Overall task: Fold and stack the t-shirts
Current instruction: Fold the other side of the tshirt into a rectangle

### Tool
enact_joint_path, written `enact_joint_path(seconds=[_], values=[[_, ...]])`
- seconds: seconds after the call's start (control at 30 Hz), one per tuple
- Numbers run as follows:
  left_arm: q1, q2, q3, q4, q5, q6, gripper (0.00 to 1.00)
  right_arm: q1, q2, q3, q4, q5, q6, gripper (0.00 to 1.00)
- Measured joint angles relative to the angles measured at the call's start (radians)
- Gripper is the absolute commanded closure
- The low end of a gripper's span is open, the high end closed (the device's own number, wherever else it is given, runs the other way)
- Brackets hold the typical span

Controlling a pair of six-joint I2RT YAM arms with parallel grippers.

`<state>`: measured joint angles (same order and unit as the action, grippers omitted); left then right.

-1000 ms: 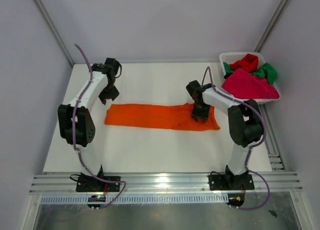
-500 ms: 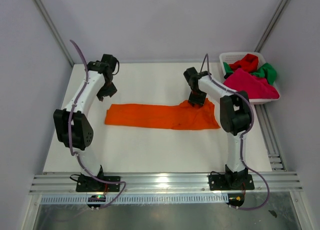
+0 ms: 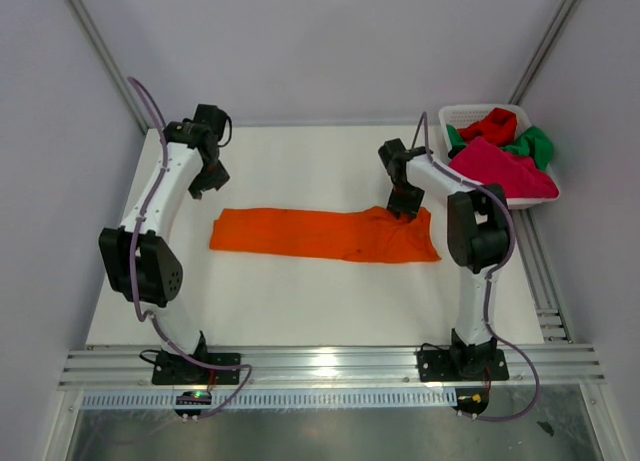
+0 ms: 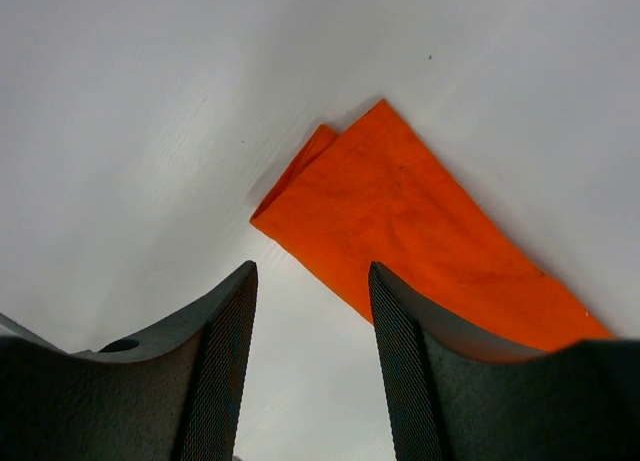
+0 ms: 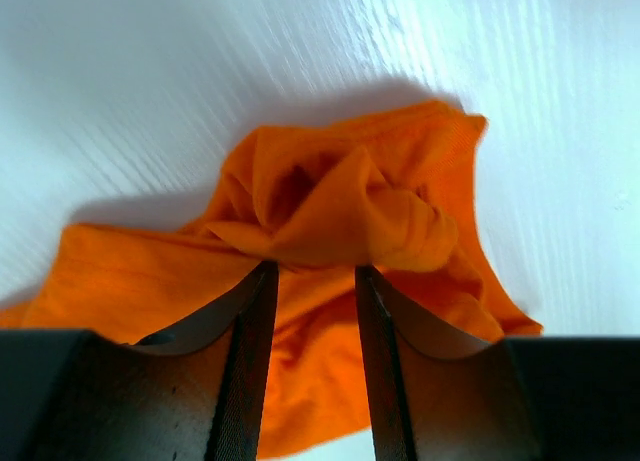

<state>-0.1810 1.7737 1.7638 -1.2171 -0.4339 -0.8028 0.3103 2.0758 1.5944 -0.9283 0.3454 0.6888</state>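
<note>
The bright orange t-shirt (image 3: 320,234) lies on the white table as a long folded strip. My left gripper (image 3: 205,176) is open and empty, above bare table behind the strip's left end; that end's corner (image 4: 400,221) shows just ahead of the fingertips (image 4: 245,281). My right gripper (image 3: 403,203) is open over the strip's right end, where the cloth is bunched into a raised fold (image 5: 340,211) right at my fingertips (image 5: 262,281). The magenta-pink (image 3: 495,171), red (image 3: 490,126) and green (image 3: 532,141) t-shirts lie heaped in the basket.
The white lattice basket (image 3: 455,112) stands at the table's back right corner, close to my right arm. A metal rail (image 3: 320,366) runs along the near edge. Grey walls enclose the table on three sides.
My left gripper has moved up, away from the strip's left end. My right gripper has shifted from the strip's right end toward its far edge, where the cloth now stands bunched.
</note>
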Motion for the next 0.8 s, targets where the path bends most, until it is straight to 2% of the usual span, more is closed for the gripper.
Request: enact_joint_path(seconds=[0.13, 0.37, 0.57, 0.8], values=[[0.0, 0.004, 0.0, 0.002, 0.024, 0.0, 0.49, 0.006, -0.122, -0.068, 0.015, 0.0, -0.042, 0.59], [0.0, 0.045, 0.0, 0.013, 0.066, -0.003, 0.49, 0.061, -0.307, -0.069, 0.02, 0.047, -0.1, 0.59], [0.0, 0.049, 0.0, 0.021, 0.072, -0.003, 0.49, 0.101, -0.333, -0.111, 0.004, 0.038, -0.1, 0.59], [0.0, 0.049, 0.0, 0.024, 0.076, -0.003, 0.49, 0.109, -0.334, -0.302, 0.016, 0.01, -0.053, 0.59]])
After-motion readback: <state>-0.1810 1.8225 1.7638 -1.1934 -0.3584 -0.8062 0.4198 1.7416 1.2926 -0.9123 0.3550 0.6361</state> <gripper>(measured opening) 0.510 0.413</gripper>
